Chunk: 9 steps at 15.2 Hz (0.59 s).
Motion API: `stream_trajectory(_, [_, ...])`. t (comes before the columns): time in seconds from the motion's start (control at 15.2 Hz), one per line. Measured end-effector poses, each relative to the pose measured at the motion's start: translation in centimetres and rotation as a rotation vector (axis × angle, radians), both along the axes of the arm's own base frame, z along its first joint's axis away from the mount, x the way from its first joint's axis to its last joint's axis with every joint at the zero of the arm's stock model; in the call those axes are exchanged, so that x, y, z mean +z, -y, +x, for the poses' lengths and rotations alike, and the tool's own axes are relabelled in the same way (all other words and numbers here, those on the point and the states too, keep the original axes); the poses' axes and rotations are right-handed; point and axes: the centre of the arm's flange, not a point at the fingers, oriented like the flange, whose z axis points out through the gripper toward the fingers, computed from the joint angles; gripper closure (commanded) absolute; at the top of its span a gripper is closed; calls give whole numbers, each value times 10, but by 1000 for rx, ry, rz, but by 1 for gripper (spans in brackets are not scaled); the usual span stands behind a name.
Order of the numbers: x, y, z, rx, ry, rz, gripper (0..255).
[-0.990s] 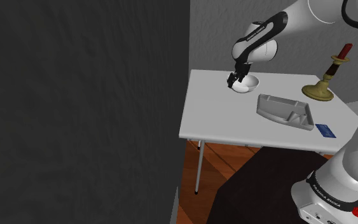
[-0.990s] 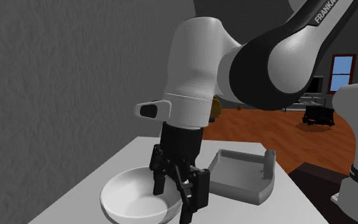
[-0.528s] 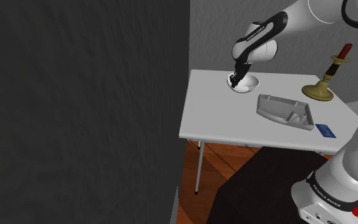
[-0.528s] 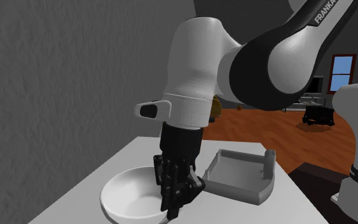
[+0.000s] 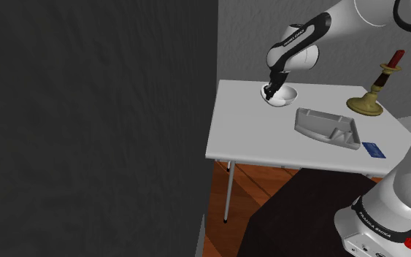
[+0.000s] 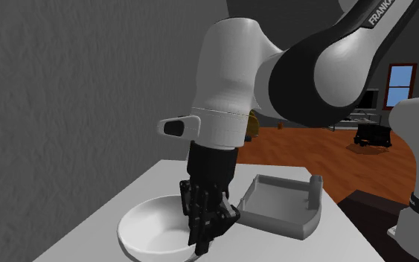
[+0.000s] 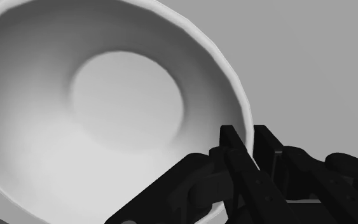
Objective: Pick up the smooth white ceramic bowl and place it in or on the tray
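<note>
Compared with one second ago, the all-black two-finger gripper (image 6: pixel 202 237) is no longer spread. Its fingers (image 7: pixel 236 150) now pinch the rim of the smooth white round bowl (image 6: pixel 149 229), one inside and one outside. Since half a second nothing moves, so I judge the grasp is made and the lift comes next. The bowl sits on the white table (image 5: pixel 255 135), near the grey compartment tray (image 5: pixel 329 127).

Shoulder view distant, second exterior close, sharing the tray (image 5: pixel 329 128).

bare table (image 5: pixel 255 131) open between bowl (image 5: pixel 288 97) and tray (image 5: pixel 329 128), tall candlestick (image 5: pixel 366 104) near tray, dark wall (image 5: pixel 94 124) flanking table at shoulder view's left
</note>
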Motion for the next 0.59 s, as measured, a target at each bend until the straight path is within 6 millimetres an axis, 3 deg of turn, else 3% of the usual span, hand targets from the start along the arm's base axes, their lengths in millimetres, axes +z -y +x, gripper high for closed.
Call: stream_trajectory(0.59, [44, 0, 0, 0, -1, 0, 255])
